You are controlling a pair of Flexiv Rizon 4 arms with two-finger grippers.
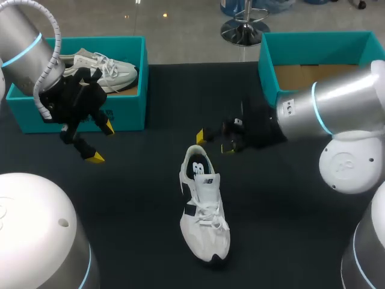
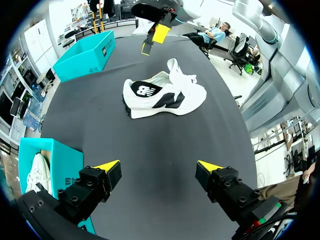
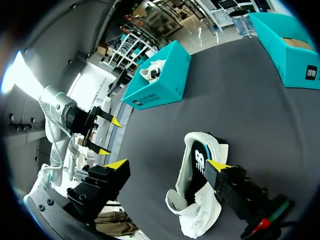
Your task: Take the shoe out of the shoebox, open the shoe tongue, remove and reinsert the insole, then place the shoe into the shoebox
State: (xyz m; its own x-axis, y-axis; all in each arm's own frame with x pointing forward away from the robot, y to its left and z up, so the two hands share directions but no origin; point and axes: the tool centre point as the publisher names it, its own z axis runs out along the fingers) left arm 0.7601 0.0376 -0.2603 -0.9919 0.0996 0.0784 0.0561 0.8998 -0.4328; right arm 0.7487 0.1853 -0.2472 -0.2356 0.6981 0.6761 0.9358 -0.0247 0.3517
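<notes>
White laced shoe [image 1: 204, 211] (black panels) on dark mat [image 1: 144, 198].

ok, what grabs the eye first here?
A white shoe with black patches lies alone in the middle of the dark table. The right pincer hangs open just past its heel. The left pincer is open beside the left teal shoebox, which holds a second shoe.

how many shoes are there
2. One shoe lies on the table; the other shoe sits in the left shoebox. The right shoebox is partly hidden.
</notes>
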